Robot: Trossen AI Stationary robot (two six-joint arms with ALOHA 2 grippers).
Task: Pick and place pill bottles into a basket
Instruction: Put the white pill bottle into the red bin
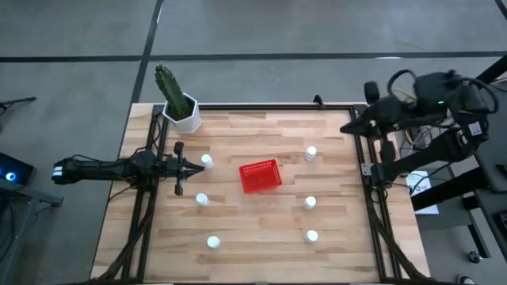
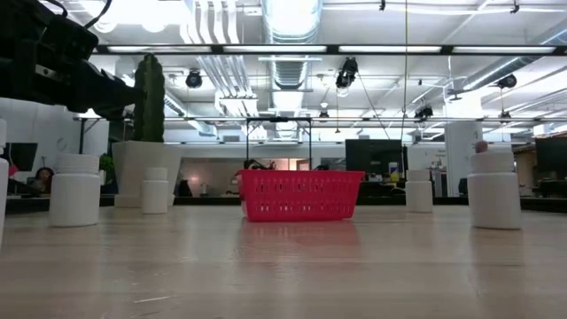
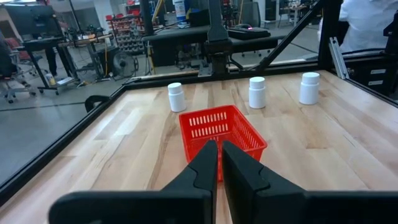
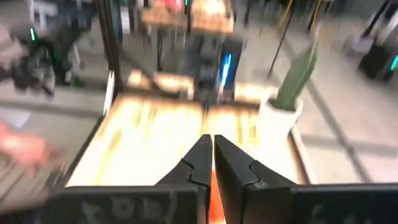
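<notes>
- Pill bottles (image 1: 310, 203): I count six, all standing on the counter (image 1: 333, 253) around the red basket (image 1: 261, 176), which looks empty.
- Nothing is placed yet; all six are left.
- Left claw (image 1: 181, 168) is pressed together and empty, near one bottle.
- Right claw (image 4: 208, 163) is together, at the counter's right edge.

2 black jointed arms (image 1: 119, 169), tapered dark fingers (image 3: 202, 165)

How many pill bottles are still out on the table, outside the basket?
6, all outside the red basket. Left of it: one by the left tool, one below that, one near the front edge. Right of it: one at the back, one mid-table, one in front.
</notes>
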